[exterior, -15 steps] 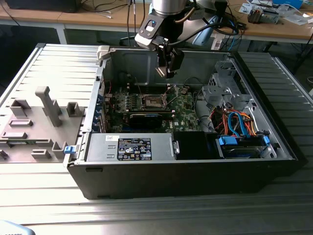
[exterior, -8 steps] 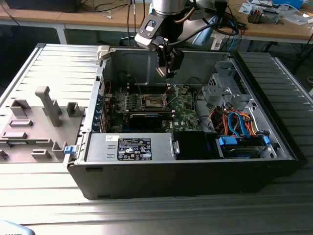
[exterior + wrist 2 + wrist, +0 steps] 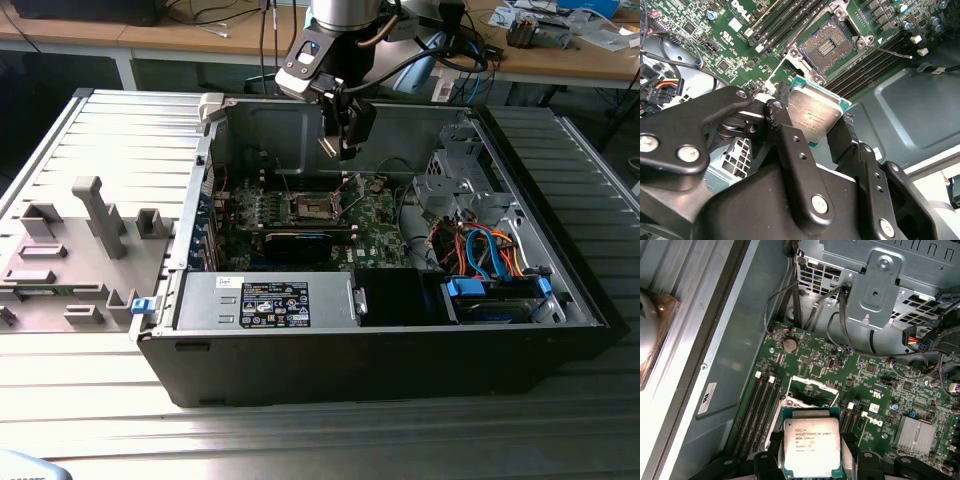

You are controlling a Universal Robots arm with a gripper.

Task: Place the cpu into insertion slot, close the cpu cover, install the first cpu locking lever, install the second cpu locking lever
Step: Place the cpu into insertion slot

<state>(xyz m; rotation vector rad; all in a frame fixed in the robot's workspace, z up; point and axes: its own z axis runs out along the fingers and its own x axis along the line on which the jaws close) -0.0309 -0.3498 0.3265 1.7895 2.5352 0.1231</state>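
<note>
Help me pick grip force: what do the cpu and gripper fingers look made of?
The cpu: silvery-tan top, dull sheen, likely metal; green rim looks like circuit board. The gripper fingers: matte black with screws, metal or hard plastic, unclear.

The cpu [image 3: 811, 446] has a dull brushed-metal top; the gripper [image 3: 809, 117] is matt black with shiny screws [image 3: 820, 203]. The case [image 3: 270, 135] walls are smooth grey sheet metal, the board [image 3: 875, 375] inside the case glossy green, the table [image 3: 120, 130] under the case ribbed bare metal.
</note>
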